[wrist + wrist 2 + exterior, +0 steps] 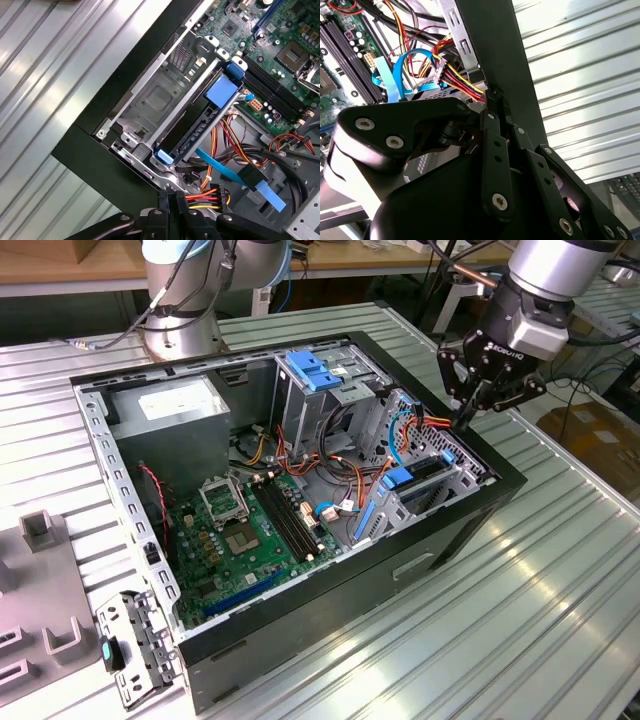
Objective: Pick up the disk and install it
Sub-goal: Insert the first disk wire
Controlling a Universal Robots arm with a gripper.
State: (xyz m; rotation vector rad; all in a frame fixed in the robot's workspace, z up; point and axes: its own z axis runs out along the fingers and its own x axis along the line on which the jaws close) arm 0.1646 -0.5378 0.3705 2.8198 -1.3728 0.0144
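While mostly sunk in its bay, the disk under jaws pressed together, empty.

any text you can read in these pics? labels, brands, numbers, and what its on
No text can be quoted with confidence.
White lettering on the body of the hand, exterior view: too small to read.
White sticker on the grey power-supply box: print too small to read.
Markings on the green motherboard, seen in the exterior view and both wrist views: too small or blurred.
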